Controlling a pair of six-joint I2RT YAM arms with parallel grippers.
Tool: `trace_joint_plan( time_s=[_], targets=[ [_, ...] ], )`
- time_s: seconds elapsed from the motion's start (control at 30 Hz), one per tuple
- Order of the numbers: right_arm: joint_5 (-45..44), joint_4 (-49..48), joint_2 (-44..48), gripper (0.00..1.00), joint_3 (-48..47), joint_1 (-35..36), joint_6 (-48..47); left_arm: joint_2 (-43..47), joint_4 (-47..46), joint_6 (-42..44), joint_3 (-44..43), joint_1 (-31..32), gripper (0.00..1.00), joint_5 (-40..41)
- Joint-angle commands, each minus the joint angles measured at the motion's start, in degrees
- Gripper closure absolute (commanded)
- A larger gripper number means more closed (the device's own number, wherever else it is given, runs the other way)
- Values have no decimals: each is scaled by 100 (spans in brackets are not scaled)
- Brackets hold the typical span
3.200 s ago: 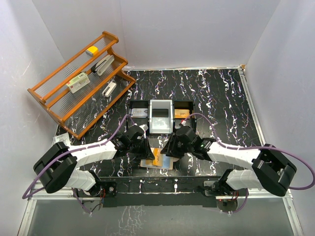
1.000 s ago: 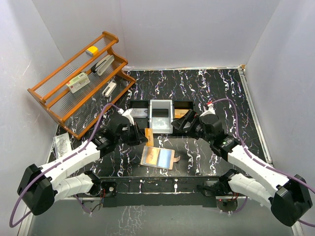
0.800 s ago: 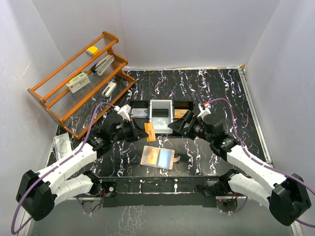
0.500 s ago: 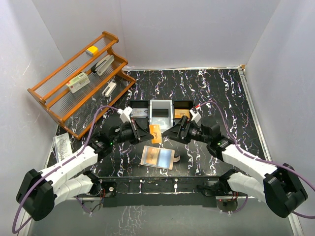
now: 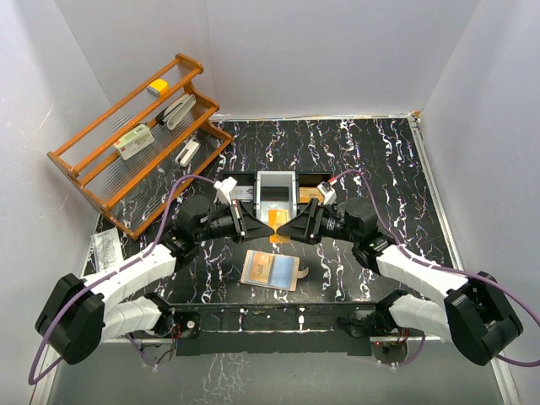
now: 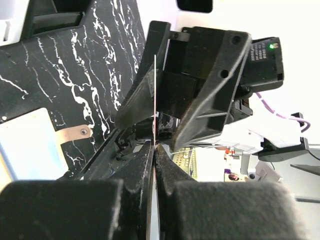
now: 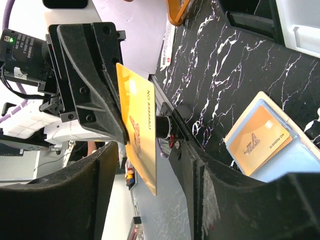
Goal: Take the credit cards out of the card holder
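Observation:
The beige card holder (image 5: 270, 271) lies open on the table, with an orange card and a blue-grey card in its slots. It also shows in the right wrist view (image 7: 260, 137) and in the left wrist view (image 6: 25, 147). My left gripper (image 5: 263, 225) is shut on an orange credit card (image 5: 276, 230) and holds it upright above the table, edge-on in the left wrist view (image 6: 155, 95). My right gripper (image 5: 289, 228) is open, with one finger on each side of that card (image 7: 137, 125), and I cannot tell whether they touch it.
A black-and-grey three-compartment tray (image 5: 276, 196) stands just behind the grippers, with a card in its right compartment. A wooden tiered rack (image 5: 135, 143) with small items stands at the back left. A clear plastic bag (image 5: 105, 250) lies at the left edge.
My left gripper has carried the orange card up from the card holder. My right gripper has swung left, open, to meet the card.

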State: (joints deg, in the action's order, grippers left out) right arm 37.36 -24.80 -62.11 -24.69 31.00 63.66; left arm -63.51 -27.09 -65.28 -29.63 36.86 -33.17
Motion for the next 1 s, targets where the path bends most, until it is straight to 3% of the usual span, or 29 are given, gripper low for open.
trace_joint_plan(
  time_s=[0.0, 0.43, 0.8, 0.97],
  targets=[
    [299, -608, -105, 51, -249, -15, 85, 99, -480, -76, -61, -35, 100, -378],
    [790, -1458, -273, 62, -84, -214, 507, 320, -109, 113, -76, -34, 100, -372],
    [1077, -1721, -297, 92, 88, -428, 630, 282, -408, -54, 48, -43, 100, -451],
    [1177, -1891, -333, 96, 132, -485, 714, 173, -529, -101, 51, -39, 100, -549]
  ],
)
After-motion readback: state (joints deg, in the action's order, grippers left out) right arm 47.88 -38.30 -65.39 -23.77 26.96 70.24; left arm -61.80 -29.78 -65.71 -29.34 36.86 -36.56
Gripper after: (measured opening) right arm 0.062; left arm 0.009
